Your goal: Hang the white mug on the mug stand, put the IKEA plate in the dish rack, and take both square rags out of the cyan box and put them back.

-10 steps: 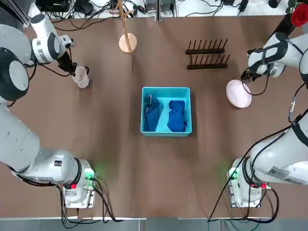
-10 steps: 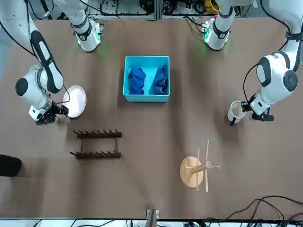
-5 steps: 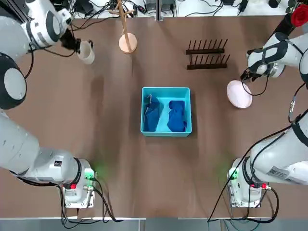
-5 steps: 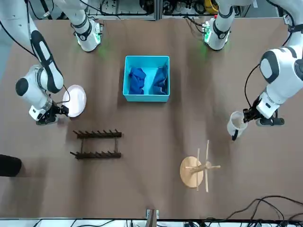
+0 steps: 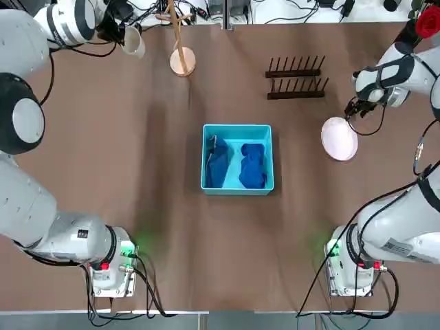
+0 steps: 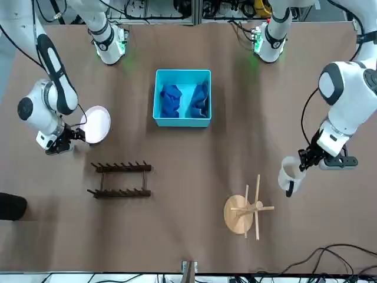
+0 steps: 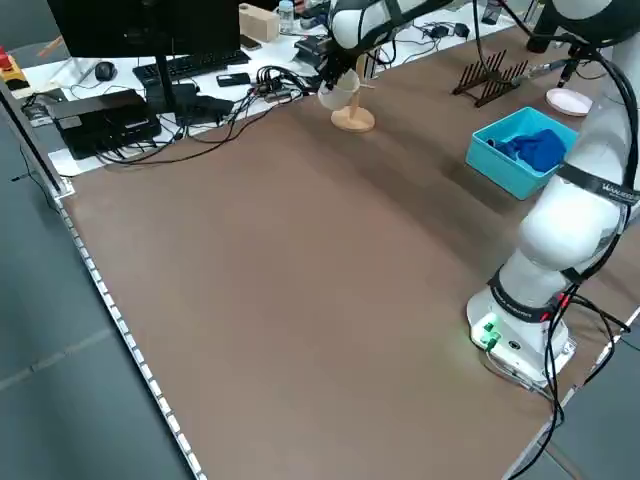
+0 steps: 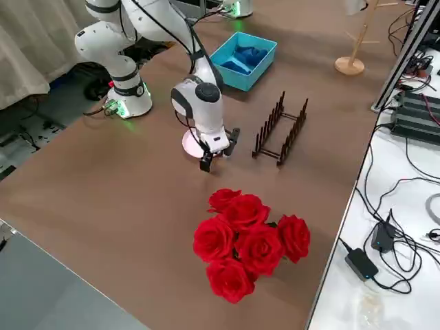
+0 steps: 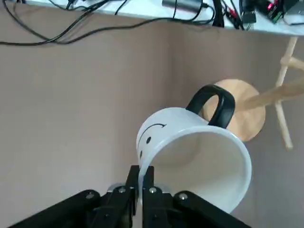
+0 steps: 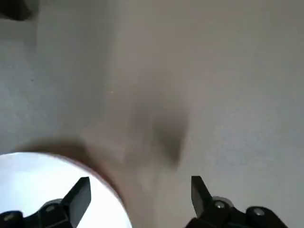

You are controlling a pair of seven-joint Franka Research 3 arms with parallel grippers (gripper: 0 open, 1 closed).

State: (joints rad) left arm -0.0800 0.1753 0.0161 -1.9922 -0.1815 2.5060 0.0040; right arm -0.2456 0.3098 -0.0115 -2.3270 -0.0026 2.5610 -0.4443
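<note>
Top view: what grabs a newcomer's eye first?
The cyan box at the table's centre, with two dark-blue square rags inside. Next, the left gripper at the far left corner, shut on the rim of the white mug, held in the air beside the mug stand. The right side view adds red roses near the table's edge.

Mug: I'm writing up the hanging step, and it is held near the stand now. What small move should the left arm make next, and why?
Probably carry the mug a little closer to the stand and line its dark handle up with a peg. The left pincer is shut on the mug's rim, and the handle already faces the pole but is not yet over a peg.
</note>
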